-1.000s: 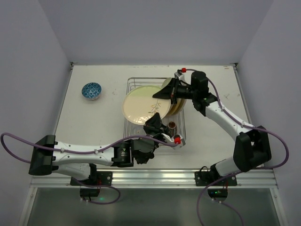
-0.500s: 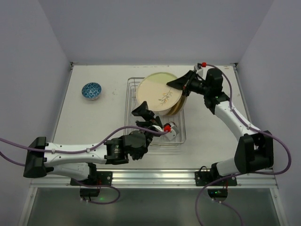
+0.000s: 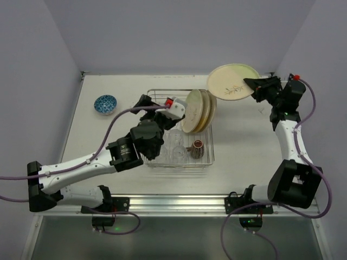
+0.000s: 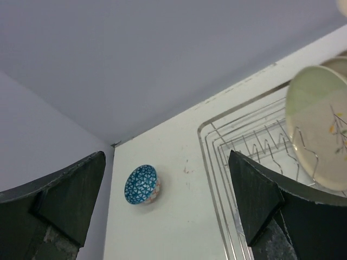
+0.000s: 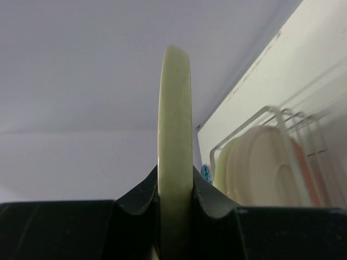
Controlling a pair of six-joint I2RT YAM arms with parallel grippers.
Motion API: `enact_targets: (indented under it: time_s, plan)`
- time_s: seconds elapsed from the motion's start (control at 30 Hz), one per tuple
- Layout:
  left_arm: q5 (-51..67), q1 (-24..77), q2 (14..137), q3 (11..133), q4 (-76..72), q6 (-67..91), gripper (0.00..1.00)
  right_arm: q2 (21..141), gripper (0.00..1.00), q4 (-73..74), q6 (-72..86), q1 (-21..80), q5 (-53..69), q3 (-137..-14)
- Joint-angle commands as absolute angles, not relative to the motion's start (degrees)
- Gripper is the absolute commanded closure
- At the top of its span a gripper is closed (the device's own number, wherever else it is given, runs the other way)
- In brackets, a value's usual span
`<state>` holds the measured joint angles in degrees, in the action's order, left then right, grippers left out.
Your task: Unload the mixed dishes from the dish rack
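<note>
Right claw [image 3: 252, 85] grips a plate [image 3: 230, 81] right of the dish rack [image 3: 153, 93]; lower it level, gently. Left claw [image 4: 166, 162] gapes empty.

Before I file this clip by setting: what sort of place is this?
Probably a robot test cell, not a real kitchen: a white table boxed in by blank walls, left arm and right arm bolted at its near edge, and a wire dish rack holding plates.
</note>
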<state>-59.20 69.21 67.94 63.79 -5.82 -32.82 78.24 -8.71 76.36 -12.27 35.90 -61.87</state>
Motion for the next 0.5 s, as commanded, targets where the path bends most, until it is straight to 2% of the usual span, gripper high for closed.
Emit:
enact_targets:
  time_s: [0.0,0.07,0.2,0.37,0.47]
  plan:
    - [-66.6,66.2,69.3,72.5,9.8,-15.4,0.0,72.9,1.0,-12.5,77.9,-17.7,33.0,-58.8]
    - [-66.2,64.2,70.5,77.9,22.4,-6.8,0.0,72.1,1.0,-12.6,76.0,-21.0,30.1,-55.6]
    - [-63.1,60.5,69.4,80.7,34.6,9.5,0.0,71.2,1.0,-15.9,73.1,-25.2,25.6,-49.4]
    - [-58.3,56.2,62.9,75.4,34.6,11.2,0.0,73.9,1.0,-21.9,69.6,-27.1,22.9,-45.0]
    - [-56.7,55.5,60.2,72.1,33.1,9.7,0.0,80.5,1.0,-28.1,69.5,-27.2,25.0,-44.5]
